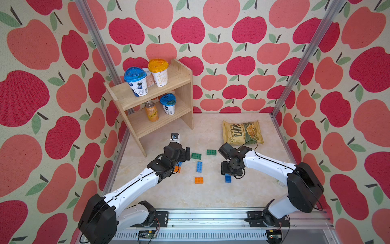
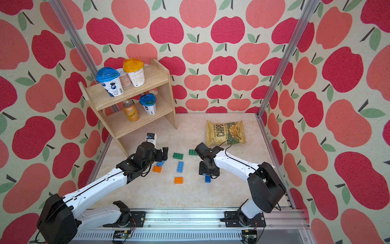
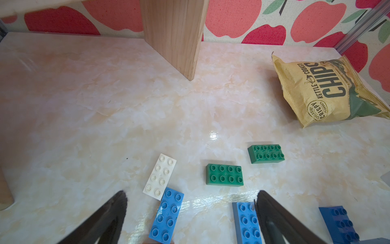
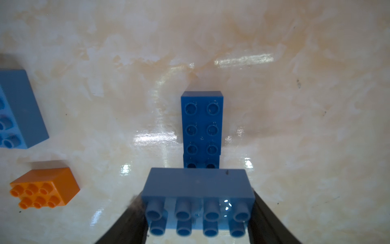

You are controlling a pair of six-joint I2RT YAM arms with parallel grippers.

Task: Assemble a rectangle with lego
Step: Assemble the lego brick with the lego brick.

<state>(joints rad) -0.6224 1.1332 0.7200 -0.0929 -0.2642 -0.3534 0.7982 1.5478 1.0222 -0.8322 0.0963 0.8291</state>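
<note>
My right gripper (image 4: 197,202) is shut on a light blue lego brick (image 4: 197,183), gripped by its short ends with the studs facing the camera. It hangs just over a dark blue brick (image 4: 201,122) that lies on the table (image 1: 228,178). My left gripper (image 3: 191,196) is open above a light blue brick (image 3: 166,215) that touches a white brick (image 3: 159,177). Two green bricks (image 1: 196,156) (image 1: 211,152), a light blue one (image 1: 199,166) and an orange one (image 1: 198,180) lie between the arms. Another orange brick (image 1: 177,169) is half hidden under the left arm.
A wooden shelf (image 1: 160,93) with cups and a can stands at the back left. A chips bag (image 1: 242,132) lies at the back right. Metal posts and patterned walls close in the table.
</note>
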